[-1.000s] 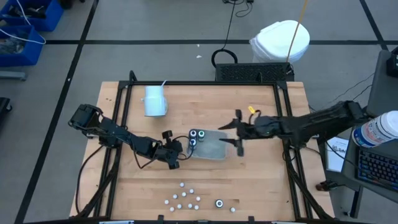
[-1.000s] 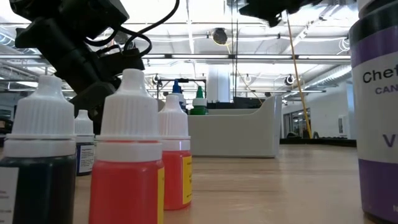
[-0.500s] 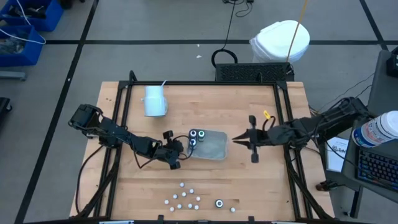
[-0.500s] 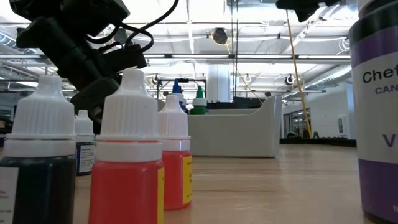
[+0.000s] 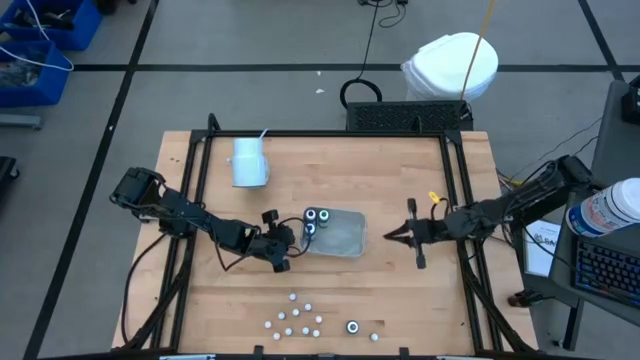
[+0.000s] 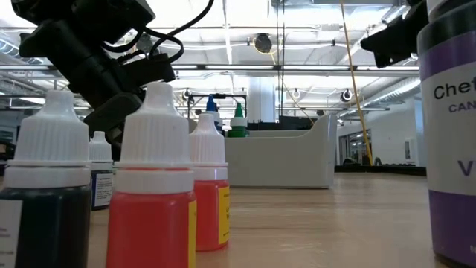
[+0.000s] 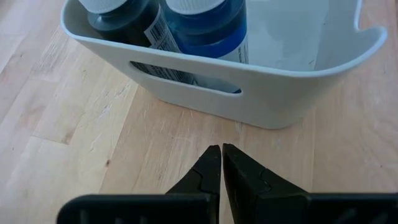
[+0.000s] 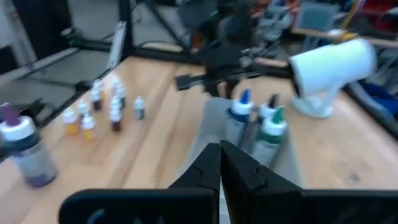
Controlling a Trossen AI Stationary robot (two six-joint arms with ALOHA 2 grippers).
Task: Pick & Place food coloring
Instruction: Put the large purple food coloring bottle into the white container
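The grey tray (image 5: 338,234) stands mid-table with three dark bottles (image 5: 316,218) upright at its left end; two of them show in the left wrist view (image 7: 205,25). Several small white-capped bottles (image 5: 296,318) and one dark purple bottle (image 5: 352,327) stand near the table's near edge. My left gripper (image 5: 284,252) is shut and empty, low over the table just left of the tray, with its tips (image 7: 221,151) a little short of the tray's wall. My right gripper (image 5: 390,237) is shut and empty, in the air to the right of the tray.
A white cup (image 5: 248,161) lies at the far left of the table. A black frame (image 5: 455,190) runs along the table's edges. Bare wood lies between the tray and the loose bottles. In the low view the loose bottles (image 6: 156,186) fill the foreground.
My right gripper has drawn back from over the tray's right end toward the table's right edge and a little toward the near edge, and has shut.
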